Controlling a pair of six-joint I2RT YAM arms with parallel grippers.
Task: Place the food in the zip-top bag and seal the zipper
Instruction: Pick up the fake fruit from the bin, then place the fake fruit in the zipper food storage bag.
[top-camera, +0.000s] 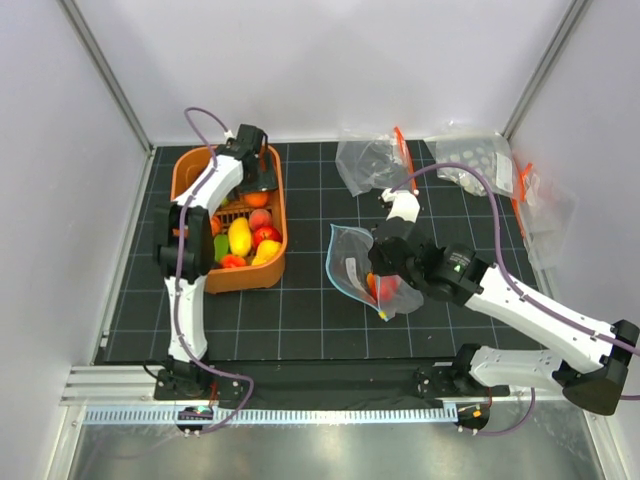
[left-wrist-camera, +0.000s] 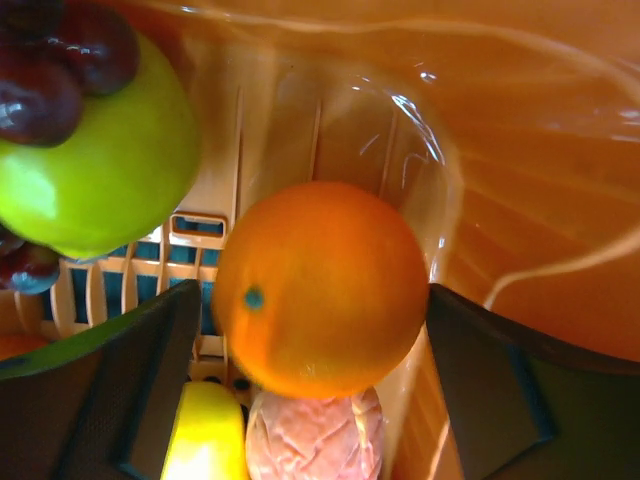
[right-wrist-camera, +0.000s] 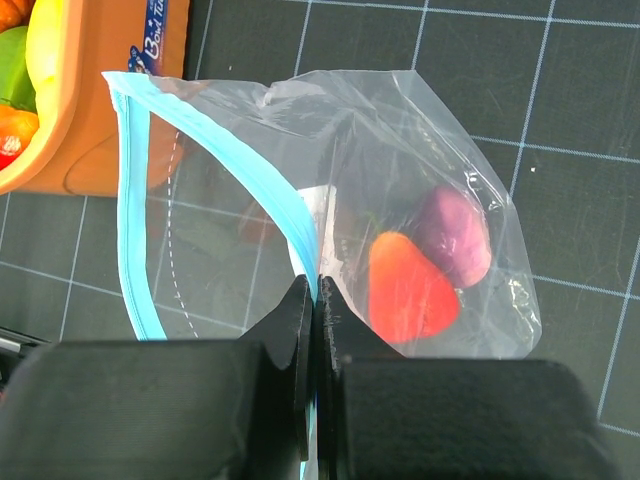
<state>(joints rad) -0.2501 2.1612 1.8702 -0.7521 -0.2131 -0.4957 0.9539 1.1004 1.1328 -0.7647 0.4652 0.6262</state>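
The left claw (left-wrist-camera: 320, 390) is starting to close from wide open, astride an orange (left-wrist-camera: 320, 290) in the basket (top-camera: 190, 165). To the right, on the surface (top-camera: 300, 310), the bag (right-wrist-camera: 380, 140) is being pinched at its blue zipper (right-wrist-camera: 130, 200) by the clamped right claw (right-wrist-camera: 318, 300), with a red piece (right-wrist-camera: 410, 295) and a purple piece (right-wrist-camera: 455, 235) inside.

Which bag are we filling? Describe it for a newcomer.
Find the orange basket at left. Right of it lies a clear bag pinched by the right gripper. Its mouth strip is light blue; the far bags' strips are orange-red.
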